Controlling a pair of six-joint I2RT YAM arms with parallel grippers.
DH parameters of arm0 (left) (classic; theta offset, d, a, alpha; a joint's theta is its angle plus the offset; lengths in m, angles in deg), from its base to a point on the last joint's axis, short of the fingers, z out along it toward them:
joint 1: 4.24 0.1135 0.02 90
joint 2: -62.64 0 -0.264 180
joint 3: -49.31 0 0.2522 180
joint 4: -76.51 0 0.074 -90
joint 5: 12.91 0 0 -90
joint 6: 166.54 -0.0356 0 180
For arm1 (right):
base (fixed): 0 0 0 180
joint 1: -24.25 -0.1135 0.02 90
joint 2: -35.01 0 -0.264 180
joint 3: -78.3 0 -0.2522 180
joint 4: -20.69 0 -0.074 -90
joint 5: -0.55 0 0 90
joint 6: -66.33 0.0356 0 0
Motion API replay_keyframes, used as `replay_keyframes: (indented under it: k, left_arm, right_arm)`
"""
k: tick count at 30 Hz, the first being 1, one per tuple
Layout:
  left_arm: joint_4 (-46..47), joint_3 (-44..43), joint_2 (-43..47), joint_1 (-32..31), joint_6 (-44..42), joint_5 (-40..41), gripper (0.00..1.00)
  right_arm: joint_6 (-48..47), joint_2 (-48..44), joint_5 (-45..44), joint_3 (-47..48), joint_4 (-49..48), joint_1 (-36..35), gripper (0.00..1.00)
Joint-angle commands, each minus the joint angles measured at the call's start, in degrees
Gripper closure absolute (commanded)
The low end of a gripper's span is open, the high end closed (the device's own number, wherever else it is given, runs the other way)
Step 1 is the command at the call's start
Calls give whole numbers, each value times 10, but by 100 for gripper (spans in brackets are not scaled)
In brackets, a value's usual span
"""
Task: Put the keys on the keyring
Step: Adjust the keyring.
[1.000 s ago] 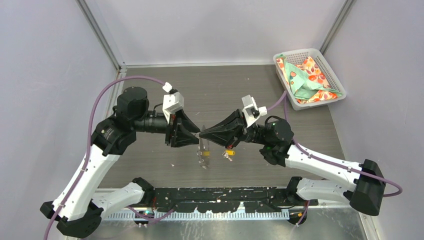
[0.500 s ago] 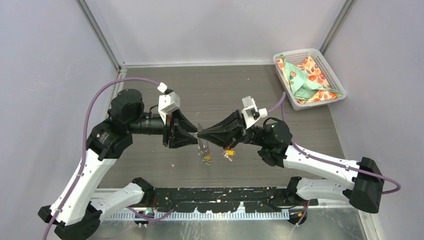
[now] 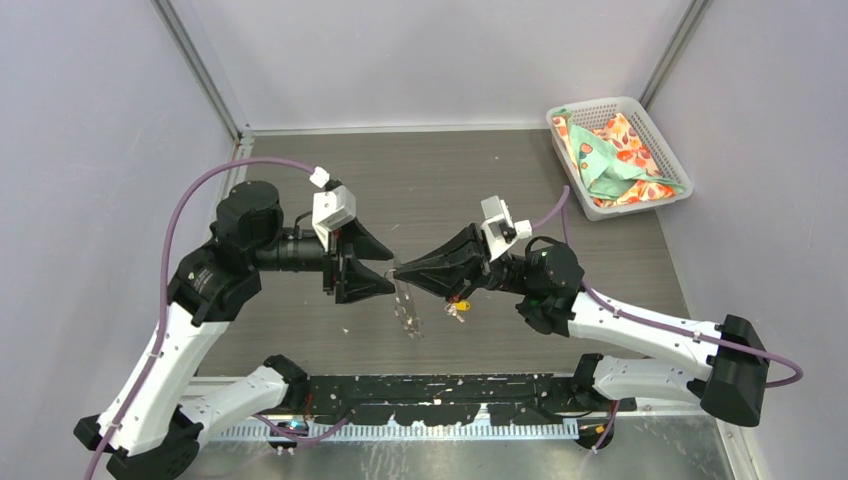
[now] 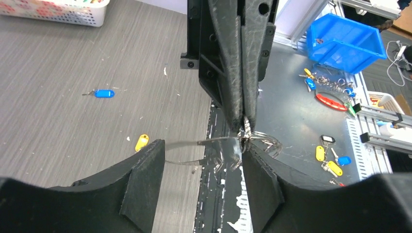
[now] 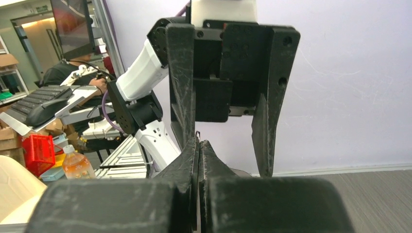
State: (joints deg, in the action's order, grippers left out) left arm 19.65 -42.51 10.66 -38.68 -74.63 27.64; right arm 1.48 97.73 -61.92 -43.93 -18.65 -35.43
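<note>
The keyring (image 3: 408,305) hangs in the air over the near part of the worktop (image 3: 430,180), a thin pale loop drooping from the tip of the right end effector (image 3: 405,272). In the left wrist view the keyring (image 4: 214,141) runs sideways between the two fingers of the left end effector (image 4: 203,148). It is pinched near a small metal fitting (image 4: 248,128) by the right end effector (image 4: 242,127), whose jaws are pressed together on it. The loop's left end passes behind the left finger (image 4: 141,179), and I cannot tell whether it touches it.

The left end effector (image 3: 388,270) stands wide apart, tip to tip with the right one and holding nothing. The right wrist view shows the same: its own right end effector (image 5: 199,142) closed to a slit, the left end effector (image 5: 224,155) spread in front of it, and the cord too thin to make out there.

Both keys lie flat on the worktop below. The yellow key (image 4: 141,141) is well in from the near edge, where the wood meets a black strip. The blue key (image 4: 103,93) lies farther in, apart from it. From above only the yellow key (image 3: 460,303) peeps out under the right arm, and the blue one is hidden.

A wide stretch of worktop runs behind the arms to the back wall. A white basket (image 3: 592,104) holding cloth (image 3: 620,160) sits in the far right corner, well apart.
</note>
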Motion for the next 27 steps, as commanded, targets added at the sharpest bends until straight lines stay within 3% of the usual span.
replay_keyframes:
  k: [1, 5, 7, 16, 17, 22, 27]
  left_arm:
    - [23, -23, 17, -2, -29, -2, 39]
    - [22, -21, 21, -2, -46, -2, 39]
    - [24, -19, 22, -2, -46, -6, 45]
    - [-1, -18, 7, -3, -61, -9, 96]
    - [-12, -22, 3, -3, -66, 0, 99]
    - [-61, -38, -12, -3, -96, 32, 100]
    - [-86, -45, -28, -2, -108, 27, 100]
  right_arm:
    - [-14, -3, 4, 8, 19, -5, 99]
    - [-12, -3, 7, 9, 18, -5, 99]
    - [-10, -1, 7, 11, 16, -5, 99]
    - [2, 1, 6, 11, 9, -8, 99]
    - [1, -2, 7, 17, 30, -7, 93]
    - [-92, -41, 41, 106, 311, -5, 66]
    - [-217, -18, 48, 237, 601, -3, 60]
